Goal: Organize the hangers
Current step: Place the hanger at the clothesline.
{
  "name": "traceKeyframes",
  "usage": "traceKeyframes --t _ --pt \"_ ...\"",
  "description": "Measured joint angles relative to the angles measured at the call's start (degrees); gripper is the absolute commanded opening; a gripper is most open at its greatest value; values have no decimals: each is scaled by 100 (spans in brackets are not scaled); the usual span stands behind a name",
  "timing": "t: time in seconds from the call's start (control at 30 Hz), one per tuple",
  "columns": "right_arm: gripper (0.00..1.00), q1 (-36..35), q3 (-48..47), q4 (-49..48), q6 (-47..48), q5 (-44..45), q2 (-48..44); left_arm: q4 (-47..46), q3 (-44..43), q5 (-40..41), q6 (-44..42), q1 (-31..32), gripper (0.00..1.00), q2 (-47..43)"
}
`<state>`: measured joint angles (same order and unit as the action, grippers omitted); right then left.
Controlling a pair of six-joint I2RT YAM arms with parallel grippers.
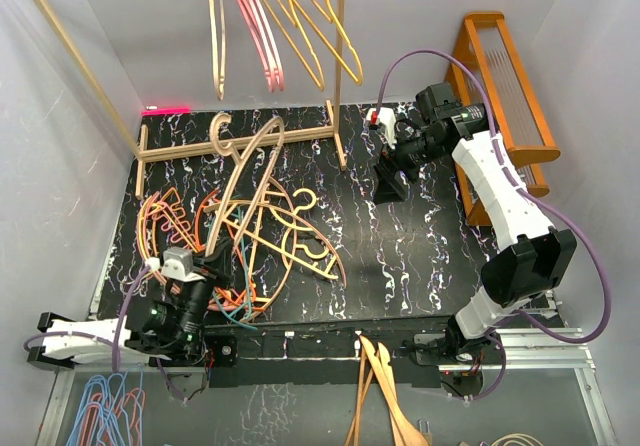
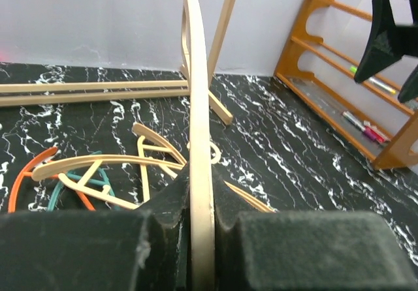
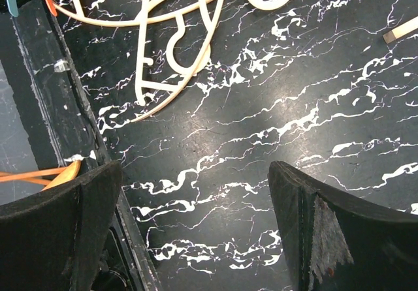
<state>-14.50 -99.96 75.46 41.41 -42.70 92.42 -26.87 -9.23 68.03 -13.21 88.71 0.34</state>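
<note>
My left gripper [image 1: 207,263] is shut on a tan hanger [image 1: 245,171], which stands up from the pile with its hook [image 1: 222,126] near the rack's base. In the left wrist view the hanger's thin bar [image 2: 198,108] runs straight up between the closed jaws of that gripper [image 2: 200,203]. Beside it, a heap of orange, yellow, tan and teal hangers [image 1: 265,231] lies on the black marbled table. Several pink, tan and yellow hangers [image 1: 270,26] hang on the rail at the top. Over bare table to the right, my right gripper [image 3: 196,177] hangs open and empty, and a cream hanger [image 3: 176,43] lies to its left.
The wooden garment rack's base [image 1: 240,146] crosses the back of the table. An orange wooden shelf rack [image 1: 510,86] leans at the back right. Light wooden hangers [image 1: 380,386] and a bunch of blue and pink wire hangers [image 1: 105,406] lie below the table's near edge.
</note>
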Motion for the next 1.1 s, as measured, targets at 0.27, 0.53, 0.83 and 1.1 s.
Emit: traceKeyframes --t 0.27,0.53,0.83,1.1 --pt "99 0 0 109 7 -144 9 -2664 175 107 -1899 2 0 4" --pt "99 0 0 111 31 -306 142 -3856 48 214 -3171 192 0 4" --pt "99 0 0 114 35 -505 205 -2033 -1838 9 -2979 448 0 94" --pt "99 0 0 114 31 -595 378 -1849 -3303 -140 -4017 522 0 1943"
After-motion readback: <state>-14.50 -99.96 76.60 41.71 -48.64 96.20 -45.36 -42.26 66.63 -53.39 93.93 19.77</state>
